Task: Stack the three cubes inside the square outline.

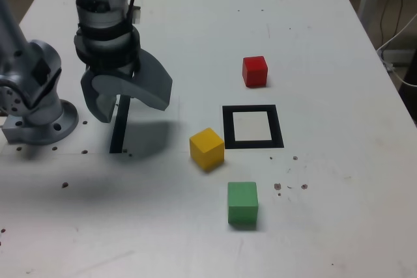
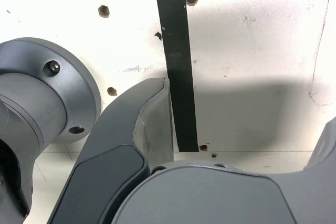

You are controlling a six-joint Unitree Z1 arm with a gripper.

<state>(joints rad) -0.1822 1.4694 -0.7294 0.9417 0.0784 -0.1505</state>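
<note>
The red cube (image 1: 255,71) rests on the white table just beyond the square outline (image 1: 252,126), whose white middle holds nothing. Close to the outline's near corner on the exterior view's left sits the yellow cube (image 1: 207,148). The green cube (image 1: 242,204) lies nearer the camera, in front of the outline. All three stand apart from one another. My gripper (image 1: 127,103) hangs open and empty over a narrow black strip (image 1: 119,129), well to the exterior view's left of the cubes. In the wrist view the gripper (image 2: 244,108) shows only the strip (image 2: 178,72) below it; no cube appears there.
The arm's grey base (image 1: 36,114) is bolted down at the exterior view's left, next to the strip, and also shows in the wrist view (image 2: 42,93). Small screw holes (image 2: 103,10) dot the table. Cables (image 1: 397,37) hang past the table's right edge.
</note>
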